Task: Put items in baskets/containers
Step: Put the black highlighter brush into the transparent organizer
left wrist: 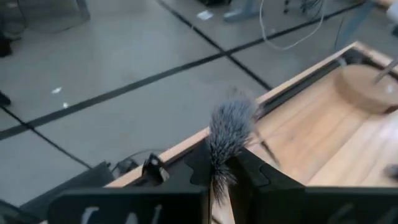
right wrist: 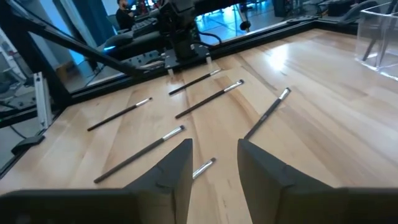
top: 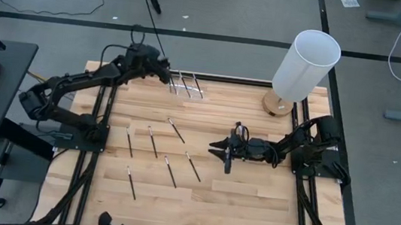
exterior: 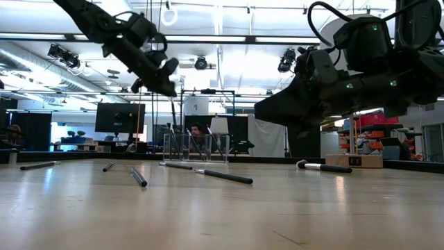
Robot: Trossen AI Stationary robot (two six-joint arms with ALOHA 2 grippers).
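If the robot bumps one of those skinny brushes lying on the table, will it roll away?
Probably a little: each makeup brush is a thin, round-looking stick lying flat on the smooth wooden table. It looks stiff and light, so the open right gripper could easily nudge it.

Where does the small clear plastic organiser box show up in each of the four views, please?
High view: the clear plastic organiser box sits at the table's far edge, just beside the left gripper.
Low view: mid-distance, centre, under the left gripper.
Left wrist view: not in it; only a held brush's bristles show.
Right wrist view: top right corner.
Shared landmark: the slim dark brushes lying on the wooden table.
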